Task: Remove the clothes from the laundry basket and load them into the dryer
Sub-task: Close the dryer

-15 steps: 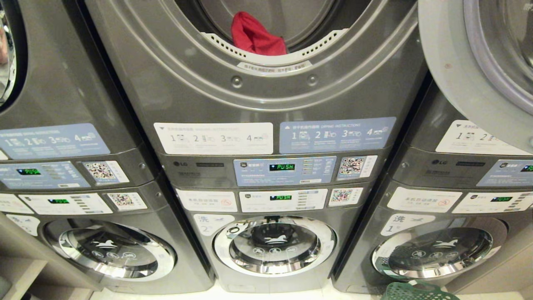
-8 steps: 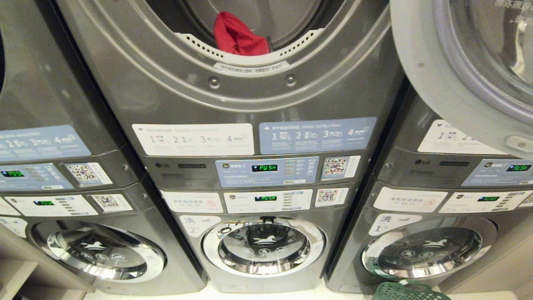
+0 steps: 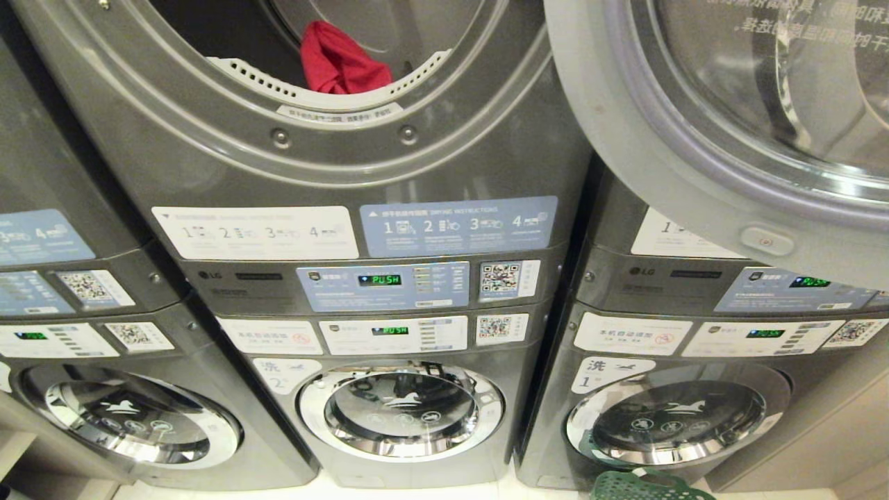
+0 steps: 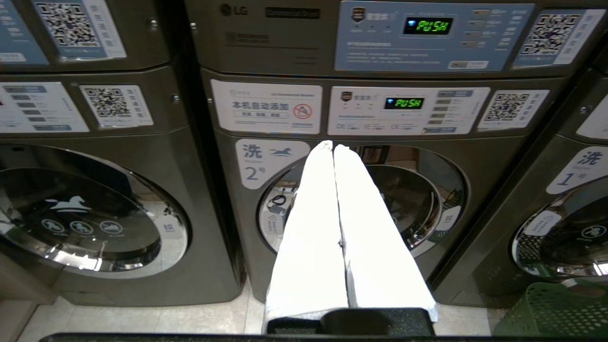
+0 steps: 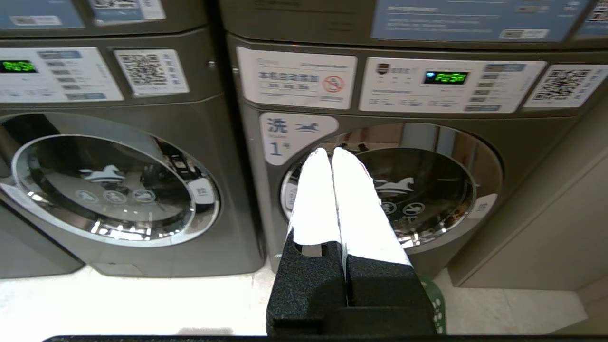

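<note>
Both grippers are empty with their white fingers pressed together, and neither shows in the head view. Left gripper (image 4: pixel 333 146) points slantwise down at the lower washer marked 2 (image 4: pixel 361 199), its tips in front of the upper edge of that machine's round glass door; above the tips sit two control panels, each with a green display reading PUSH (image 4: pixel 403 102). Off to the right of this gripper and lower down, on the pale floor, stands the green laundry basket (image 4: pixel 555 308), of which only a meshed corner shows; its contents cannot be made out. Right gripper (image 5: pixel 331 151) points at the neighbouring washer marked 1 (image 5: pixel 394 190), its closed tips before the left part of that door, and a sliver of the green basket shows just beneath its black body. High above both grippers, the dryer (image 3: pixel 333 132) over washer 2 is open, and a red garment (image 3: pixel 340 66) lies at the front lip of its drum. Its grey-rimmed glass dryer door (image 3: pixel 729 139) is swung out to the right, above washer 1.
</note>
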